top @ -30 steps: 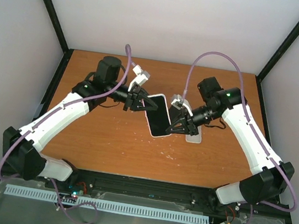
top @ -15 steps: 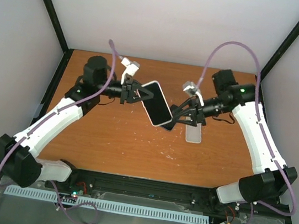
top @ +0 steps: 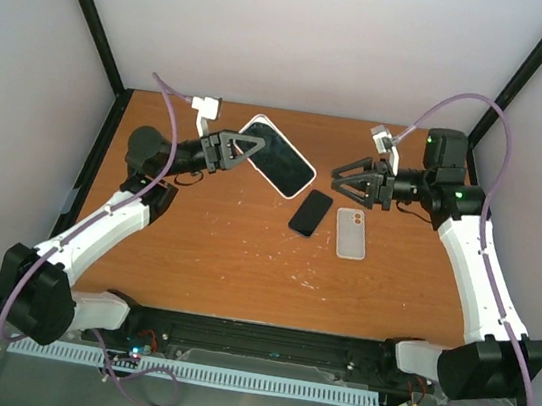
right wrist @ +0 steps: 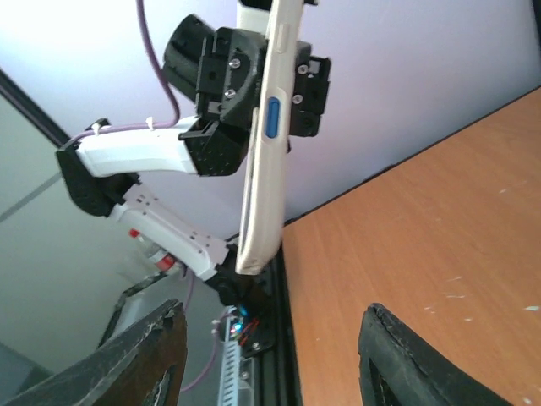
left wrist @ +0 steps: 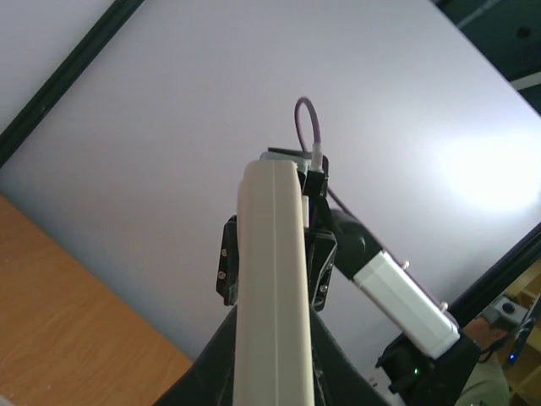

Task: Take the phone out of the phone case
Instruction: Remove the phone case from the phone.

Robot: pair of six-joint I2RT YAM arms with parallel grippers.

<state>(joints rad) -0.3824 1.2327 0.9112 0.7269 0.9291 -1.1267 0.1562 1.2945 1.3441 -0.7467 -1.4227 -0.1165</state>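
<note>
My left gripper (top: 246, 148) is shut on the near end of a phone with a dark screen in a white case and holds it in the air above the back left of the table. In the left wrist view the case (left wrist: 270, 279) stands edge-on between the fingers (left wrist: 226, 258). The right wrist view shows it edge-on too (right wrist: 266, 144), with a blue side button. A black phone (top: 310, 212) lies flat on the table, apart from the case. My right gripper (top: 340, 184) is open and empty, raised to the right of the phone; its fingers (right wrist: 152, 355) stand wide apart.
A second pale phone-shaped item (top: 352, 233) with a camera cutout lies flat just right of the black phone. The wooden table (top: 222, 267) is bounded by a black frame (top: 108, 140) and grey walls.
The left arm pulled the case up and back to the left. The black phone was already lying on the table. The right gripper drew back to the right, open.
</note>
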